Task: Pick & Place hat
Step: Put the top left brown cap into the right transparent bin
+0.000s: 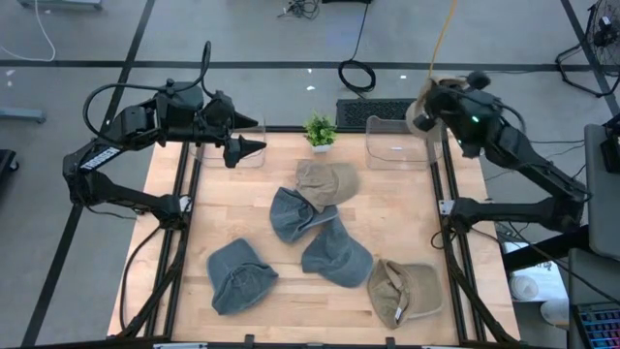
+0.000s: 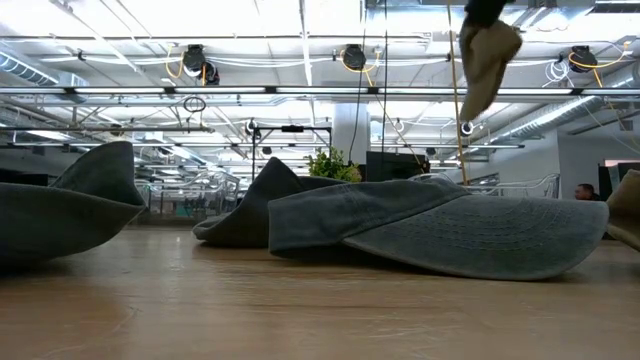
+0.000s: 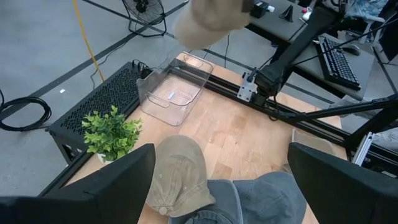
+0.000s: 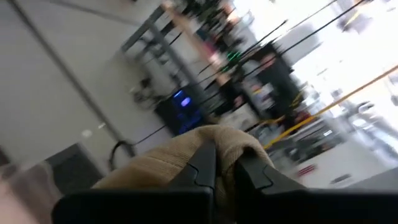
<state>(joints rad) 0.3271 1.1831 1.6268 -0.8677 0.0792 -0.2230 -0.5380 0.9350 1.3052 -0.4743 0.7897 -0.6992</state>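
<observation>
Going left to right, the left gripper (image 1: pixel 254 147) is held wide open over the left bin (image 1: pixel 228 153), five hats are spread on the table (image 1: pixel 387 199), three blue (image 1: pixel 238 275) and two tan (image 1: pixel 326 181), and a sixth tan hat (image 1: pixel 422 109) is pinched by the right gripper (image 1: pixel 431 100) above the right bin (image 1: pixel 399 143).

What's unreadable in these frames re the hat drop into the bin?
- High view: the held tan hat is mostly covered by the right end effector; its height over the right clear bin can't be judged.
- Low view: the blue hat blocks the bins; the picture's top edge crops the gripper above the tan hat.
- Right wrist view: blurred; no bin discernible.
- Left wrist view: tan hat blurred, cropped.
</observation>
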